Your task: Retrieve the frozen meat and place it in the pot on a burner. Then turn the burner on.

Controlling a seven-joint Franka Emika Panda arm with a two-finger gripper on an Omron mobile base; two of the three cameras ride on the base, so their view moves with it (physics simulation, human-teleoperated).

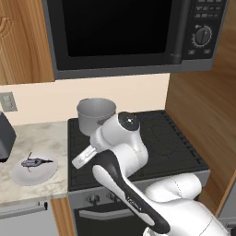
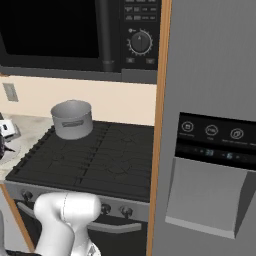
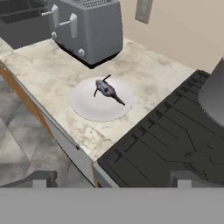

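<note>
The frozen meat [image 3: 107,90] is a small dark grey spiky piece lying on a round white plate [image 3: 94,114] on the counter left of the stove; it also shows on that plate in the left base view [image 1: 36,162]. The grey pot [image 1: 96,115] stands upright on the back left burner [image 1: 79,136] of the black cooktop, and its rim and bar handle show in the right base view [image 2: 72,119]. My gripper [image 3: 111,180] hangs open above the counter's front edge, well short of the meat, with nothing between its fingertips [image 3: 41,178].
A grey toaster [image 3: 87,30] stands on the counter just behind the plate [image 1: 33,174]. Stove knobs [image 2: 105,209] line the front panel. A microwave [image 1: 120,32] hangs over the cooktop [image 2: 100,160]. A grey fridge [image 2: 210,125] stands to the right.
</note>
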